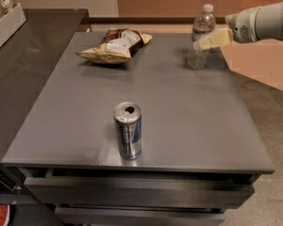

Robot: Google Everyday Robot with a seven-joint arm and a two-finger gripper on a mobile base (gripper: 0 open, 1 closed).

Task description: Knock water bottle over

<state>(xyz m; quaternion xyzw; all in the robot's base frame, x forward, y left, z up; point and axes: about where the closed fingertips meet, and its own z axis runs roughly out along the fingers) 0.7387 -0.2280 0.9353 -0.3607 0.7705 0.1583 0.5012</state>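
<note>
The one camera is looking down at a slant from above the near edge of the desk (179,107), facing the far wall. It is sitting close enough that the desk top is filling most of the view, with the drawer fronts (132,192) showing below. The drink can (128,131) is standing nearest the lens, the chip bag (114,45) and water bottle (198,58) farthest. The gripper (205,42) is showing at upper right, overlapping the bottle along this line of sight.
</note>
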